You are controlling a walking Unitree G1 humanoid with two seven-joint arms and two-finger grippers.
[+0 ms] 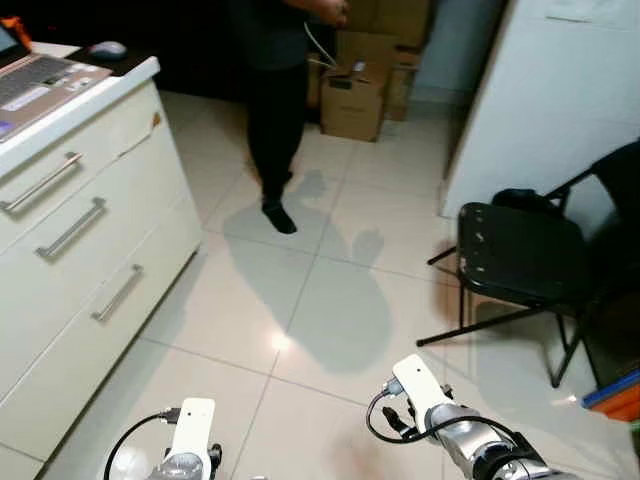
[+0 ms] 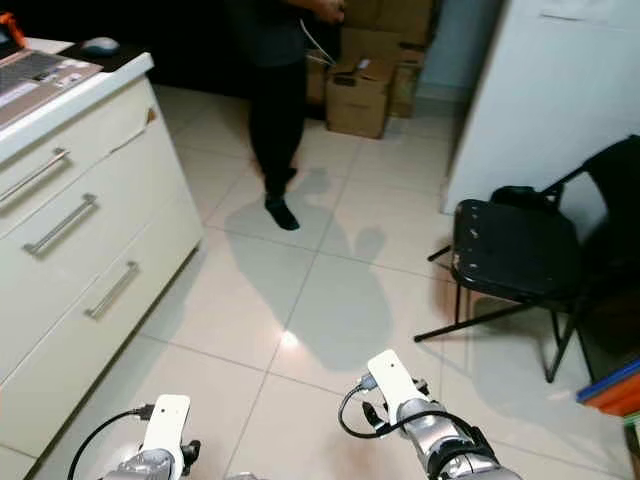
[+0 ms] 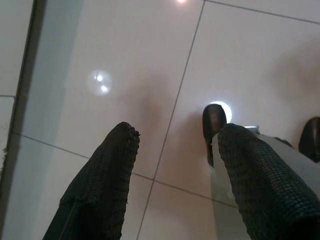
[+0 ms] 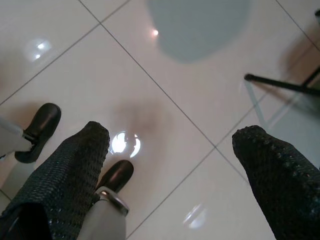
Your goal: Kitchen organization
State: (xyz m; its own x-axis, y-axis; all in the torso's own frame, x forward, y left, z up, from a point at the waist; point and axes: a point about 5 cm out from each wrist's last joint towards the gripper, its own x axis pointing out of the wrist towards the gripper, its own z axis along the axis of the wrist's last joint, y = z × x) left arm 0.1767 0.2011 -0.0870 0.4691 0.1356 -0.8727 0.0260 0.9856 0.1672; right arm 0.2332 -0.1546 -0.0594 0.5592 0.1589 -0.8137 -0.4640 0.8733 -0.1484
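From the head's left eye, a white drawer cabinet [image 1: 90, 250] with three long metal handles runs along the robot's left. On its surface [image 1: 120, 85] lie an open laptop [image 1: 35, 85] and, further back, a computer mouse [image 1: 107, 48] on a dark pad. A person in dark trousers [image 1: 275, 120] stands on the pale tiled floor [image 1: 300, 300], casting a shadow toward the robot, with cardboard boxes [image 1: 355, 95] stacked just behind. To the right, a black folding chair [image 1: 520, 255] stands beside a white wall panel [image 1: 560, 90], and something orange and blue [image 1: 615, 395] sits at the right edge. Both silver arms hang low at the bottom, the left wrist [image 1: 190, 445] and the right wrist [image 1: 450, 420] each trailing a black cable.

The right eye shows the same room, with the cabinet, person and chair in the same arrangement.

Along the left wrist, the left pincer [image 3: 172, 160] points down at the floor tiles, its two black textured fingers [image 3: 107, 180] spread well apart with nothing between them. One of the robot's black feet [image 3: 214, 125] stands on the tile below.

Along the right wrist, the right pincer [image 4: 172, 165] also points at the floor, fingers [image 4: 70, 175] wide apart and holding nothing. Two black feet [image 4: 40, 127] show beneath, and a thin black chair leg [image 4: 282, 85] crosses a corner. No kitchen item to be organized is within either pincer's reach.
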